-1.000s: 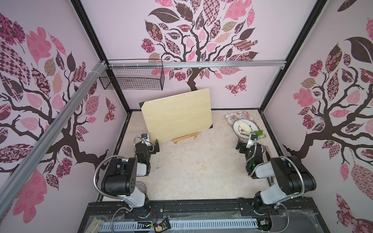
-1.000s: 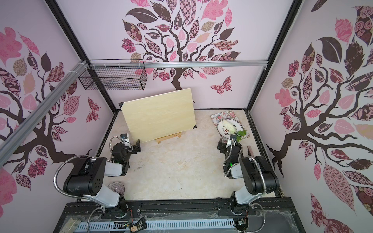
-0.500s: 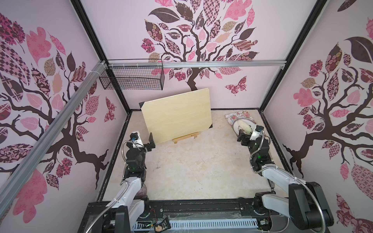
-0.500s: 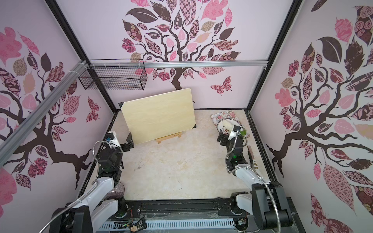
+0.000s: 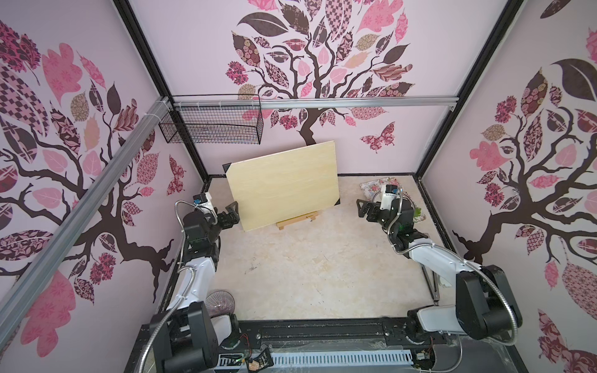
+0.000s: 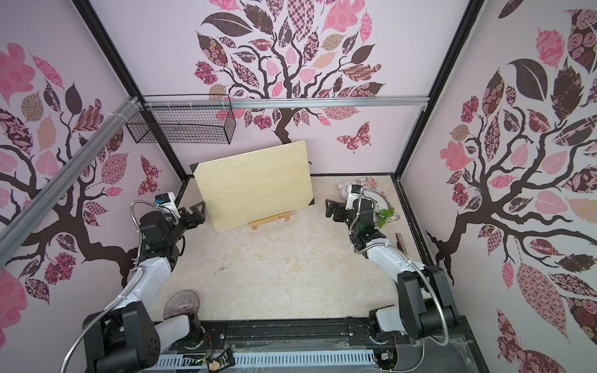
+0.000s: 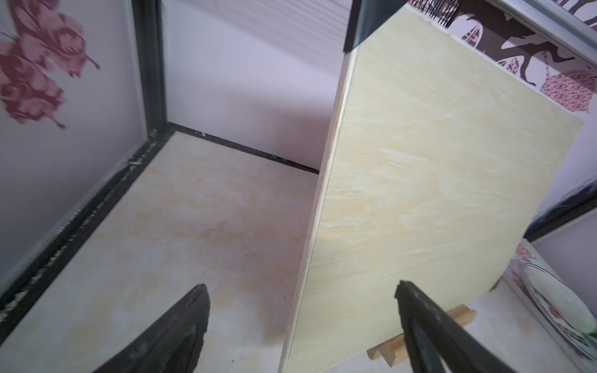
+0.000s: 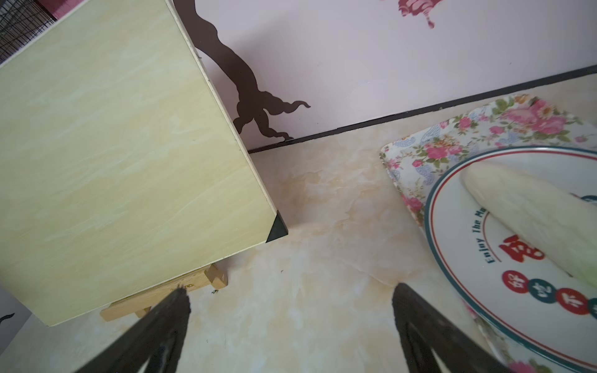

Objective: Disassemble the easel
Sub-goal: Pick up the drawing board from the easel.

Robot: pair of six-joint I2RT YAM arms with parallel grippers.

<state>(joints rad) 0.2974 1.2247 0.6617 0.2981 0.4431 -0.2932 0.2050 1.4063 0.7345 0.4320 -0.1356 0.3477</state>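
Wooden easel (image 5: 296,221) stands between left claw (image 5: 234,213) and right claw (image 5: 361,209).

The board (image 5: 282,187) stands on the easel (image 5: 297,221), between left fingers (image 5: 233,207) and right fingers (image 5: 361,206); beside the latter, a plate (image 8: 517,161) on a tray (image 8: 420,151).

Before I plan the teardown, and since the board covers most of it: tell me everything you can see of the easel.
Only the base of the easel shows: a light brown wooden ledge bar with a small dark logo, and short wooden feet under it. It stands on the table near the back wall. The board rests on the ledge, leans back and hides the legs and crossbars. Nothing else can be seen touching it.
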